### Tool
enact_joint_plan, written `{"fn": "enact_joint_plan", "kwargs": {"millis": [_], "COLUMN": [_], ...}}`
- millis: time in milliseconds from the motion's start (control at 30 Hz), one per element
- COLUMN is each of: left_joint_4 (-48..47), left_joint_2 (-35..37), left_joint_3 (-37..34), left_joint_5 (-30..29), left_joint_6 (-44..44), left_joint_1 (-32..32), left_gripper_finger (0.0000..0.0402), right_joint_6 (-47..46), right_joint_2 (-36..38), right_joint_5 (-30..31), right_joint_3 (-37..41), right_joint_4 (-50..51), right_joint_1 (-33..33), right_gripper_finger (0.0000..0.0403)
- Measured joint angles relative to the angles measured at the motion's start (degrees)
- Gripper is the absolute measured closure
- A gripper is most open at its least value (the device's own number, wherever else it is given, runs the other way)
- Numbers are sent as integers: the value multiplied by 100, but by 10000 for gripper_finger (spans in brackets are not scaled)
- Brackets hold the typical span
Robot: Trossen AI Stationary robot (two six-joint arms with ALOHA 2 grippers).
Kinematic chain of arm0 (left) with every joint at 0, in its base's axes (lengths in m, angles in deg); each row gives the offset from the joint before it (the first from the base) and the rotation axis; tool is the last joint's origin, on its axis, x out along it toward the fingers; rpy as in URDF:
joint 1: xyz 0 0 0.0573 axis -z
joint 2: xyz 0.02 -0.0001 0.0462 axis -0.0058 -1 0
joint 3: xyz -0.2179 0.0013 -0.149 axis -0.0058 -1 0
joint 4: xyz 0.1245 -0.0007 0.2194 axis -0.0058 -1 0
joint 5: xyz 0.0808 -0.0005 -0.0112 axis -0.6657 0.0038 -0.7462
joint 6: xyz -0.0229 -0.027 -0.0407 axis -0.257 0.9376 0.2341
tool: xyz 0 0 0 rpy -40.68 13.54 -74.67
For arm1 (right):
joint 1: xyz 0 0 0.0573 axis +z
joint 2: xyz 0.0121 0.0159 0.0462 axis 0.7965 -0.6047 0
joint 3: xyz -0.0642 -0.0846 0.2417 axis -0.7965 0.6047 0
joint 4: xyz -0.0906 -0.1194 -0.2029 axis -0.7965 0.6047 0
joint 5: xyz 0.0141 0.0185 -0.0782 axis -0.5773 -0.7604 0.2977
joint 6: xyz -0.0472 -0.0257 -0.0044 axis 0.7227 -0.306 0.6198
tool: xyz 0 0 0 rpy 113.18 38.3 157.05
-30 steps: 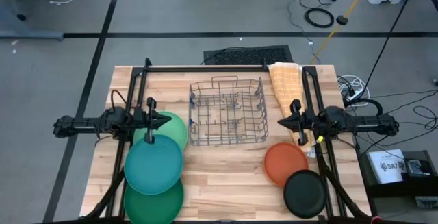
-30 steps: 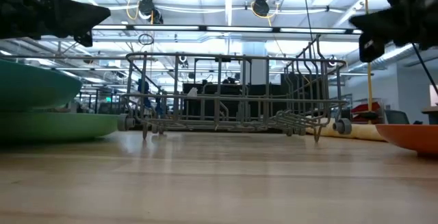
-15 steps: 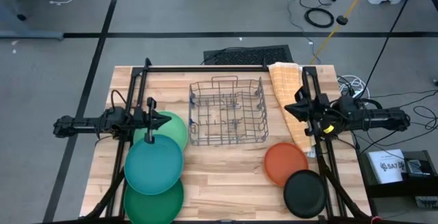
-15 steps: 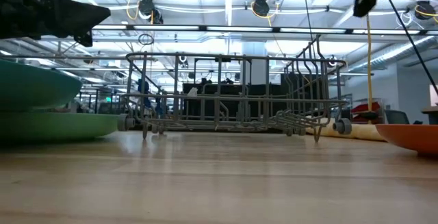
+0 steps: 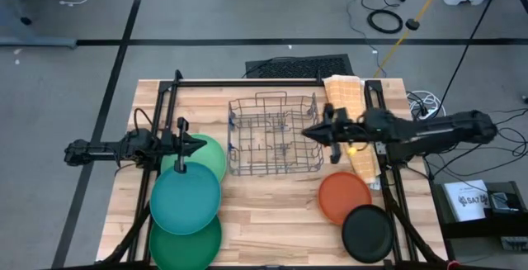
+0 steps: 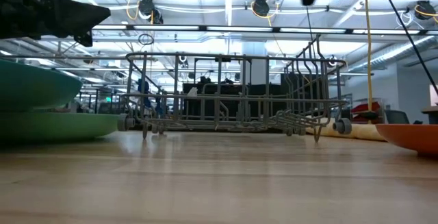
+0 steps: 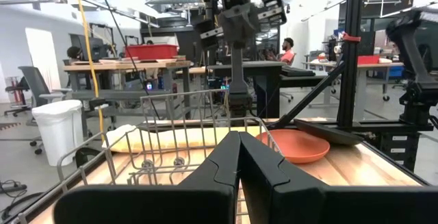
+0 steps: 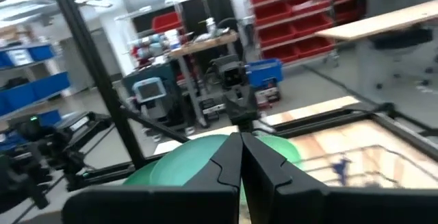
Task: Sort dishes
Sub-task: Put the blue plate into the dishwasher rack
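Note:
On the left, a teal plate (image 5: 185, 200) lies over the edges of a light green plate (image 5: 210, 154) and a dark green plate (image 5: 186, 243). On the right, a black plate (image 5: 367, 233) overlaps the near rim of an orange plate (image 5: 345, 197). My left gripper (image 5: 200, 144) hangs shut and level above the light green plate, holding nothing. My right gripper (image 5: 307, 134) is shut and raised high above the right side of the grey wire rack (image 5: 275, 134). It points toward the table's left and holds nothing.
The rack stands at the table's middle, toward the far edge. An orange checked cloth (image 5: 351, 117) lies along the far right, under my right arm. Bare wood (image 5: 272, 220) stretches between the two groups of plates. Black frame rails (image 5: 247, 82) run along the far edge and sides.
My right gripper has risen and swung out toward the table's left, from beside the cloth to above the rack's right side. It has stayed shut. The plates and the rack have not moved.

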Motion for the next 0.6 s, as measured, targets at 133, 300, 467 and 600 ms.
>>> {"fn": "enact_joint_plan", "kwargs": {"millis": [133, 300, 467, 600], "left_joint_4": [6, 54, 52, 241], "left_joint_2": [0, 0, 0, -1], "left_joint_3": [0, -1, -1, 1], "left_joint_5": [-16, -351, -313, 22], "left_joint_6": [-10, -35, 15, 765], "left_joint_1": [2, -2, 2, 2], "left_gripper_finger": [386, 386, 386, 386], "right_joint_6": [-16, 56, 553, 1284], "right_joint_2": [-950, -2162, -3397, -4459], "right_joint_5": [-218, -230, -1094, -1461], "right_joint_3": [-638, -1436, -2802, -4239], "right_joint_4": [-337, -1148, -502, 758], "right_joint_1": [4, 0, 12, 261], "right_gripper_finger": [403, 403, 403, 394]}}
